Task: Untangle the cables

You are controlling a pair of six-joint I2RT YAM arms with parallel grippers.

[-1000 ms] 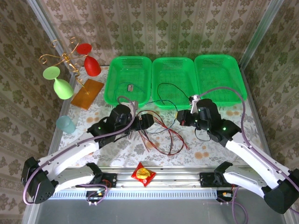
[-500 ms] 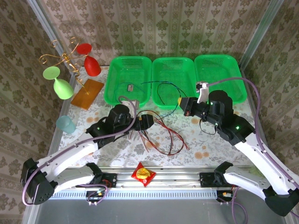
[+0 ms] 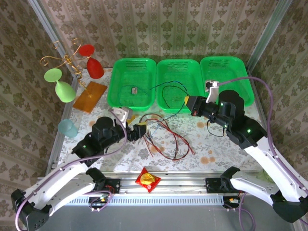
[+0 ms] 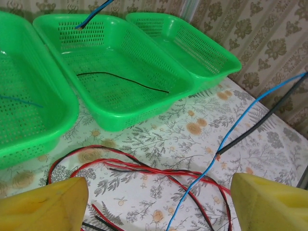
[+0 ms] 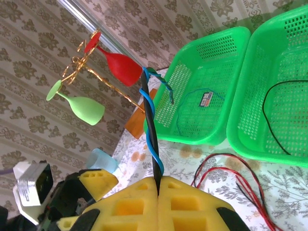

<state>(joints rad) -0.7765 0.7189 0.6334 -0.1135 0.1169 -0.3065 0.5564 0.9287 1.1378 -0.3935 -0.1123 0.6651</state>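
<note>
Top view
- Right hand [image 3: 187, 103]: clamped on a twisted blue and black cable [image 3: 168, 85], just at the 6 o'clock rim of the middle basket [image 3: 179, 61].
- Left hand [image 3: 138, 131]: pads apart, gripping nothing, at 9 o'clock of the red cables [image 3: 169, 139] heaped mid-worktop [image 3: 211, 144].
- Risk: the held cable runs off toward 9 o'clock in the air above the baskets. A harder pull could drag the red cables along.
- Middle basket: holds a loop of black wire [image 3: 166, 98].
- Right basket [image 3: 226, 58]: nothing I can make out in it.

Left wrist view
- Left hand [image 4: 156, 207]: its yellow pads [image 4: 43, 204] stand wide at 7 and 5 o'clock.
- Blue and black cable [image 4: 226, 139]: comes in from 3 o'clock, and its blue strand drops across the red cables [image 4: 144, 171].
- Risk: nothing pins the red cables, so lifting the blue strand may carry the whole heap along and tighten the crossing.
- Middle basket [image 4: 110, 122]: the black wire [image 4: 125, 79] lies on its floor.

Right wrist view
- Right hand [image 5: 159, 185]: pads pressed together on the blue and black cable [image 5: 151, 125], which rises to 12 o'clock.
- Risk: the grip is on a thin pair, which may slip out under tension.
- Left basket [image 5: 231, 36]: holds the grey piece [image 5: 206, 98] on a thin blue strand.
</note>
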